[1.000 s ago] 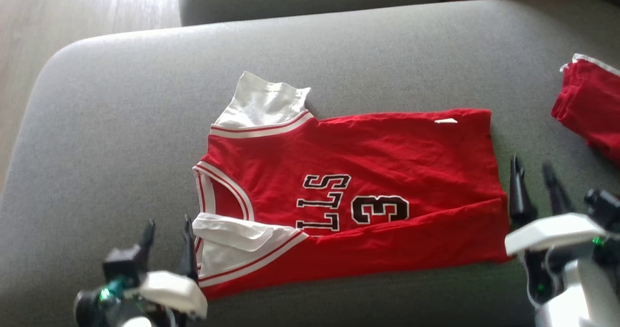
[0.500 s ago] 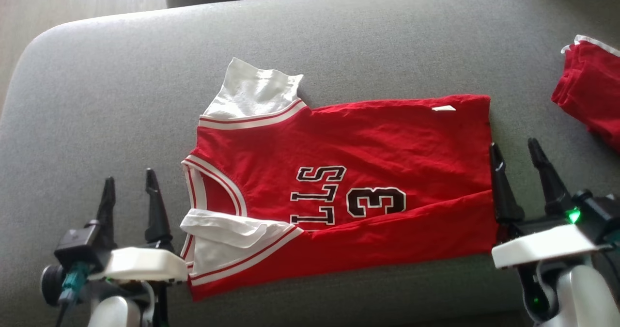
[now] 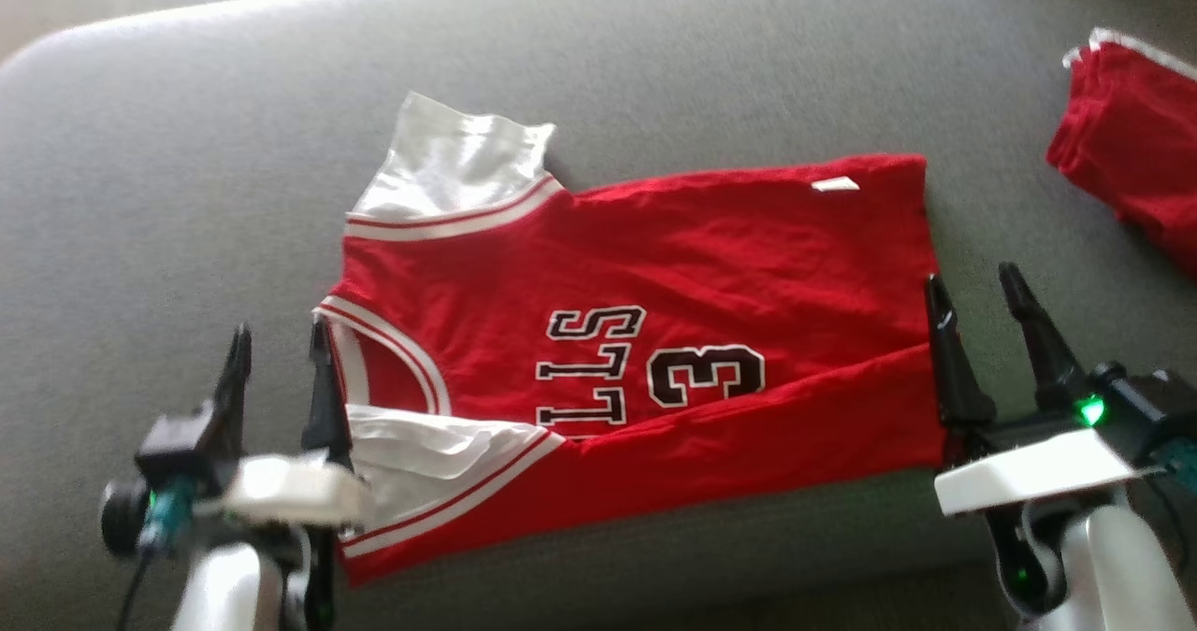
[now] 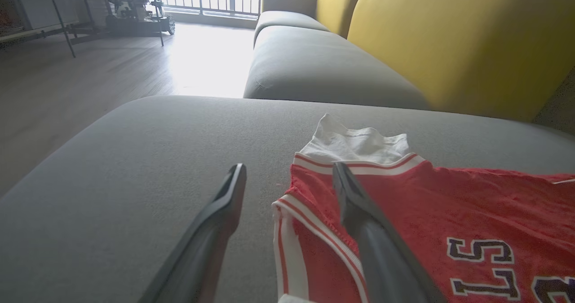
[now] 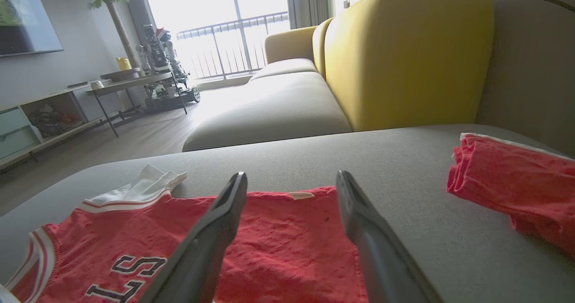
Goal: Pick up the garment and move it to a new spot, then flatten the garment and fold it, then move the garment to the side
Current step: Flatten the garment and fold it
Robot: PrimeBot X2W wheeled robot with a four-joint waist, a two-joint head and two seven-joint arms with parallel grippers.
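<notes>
The garment is a red jersey with white sleeves and black lettering, lying spread on the grey sofa seat with its near long edge folded over. The collar points left, the hem right. My left gripper is open at the collar end, its right finger over the neckline trim, as the left wrist view shows with the garment under that finger. My right gripper is open at the hem edge, straddling the garment corner in the right wrist view. Neither holds anything.
A second red cloth lies bunched at the seat's right end, also the red cloth in the right wrist view. Yellow backrests rise behind. The wooden floor lies beyond the seat's left edge.
The head camera has tilted and shifted, so the whole scene sits differently. Both grippers have risen further into view and closed in on the garment's ends; the garment itself looks unmoved.
</notes>
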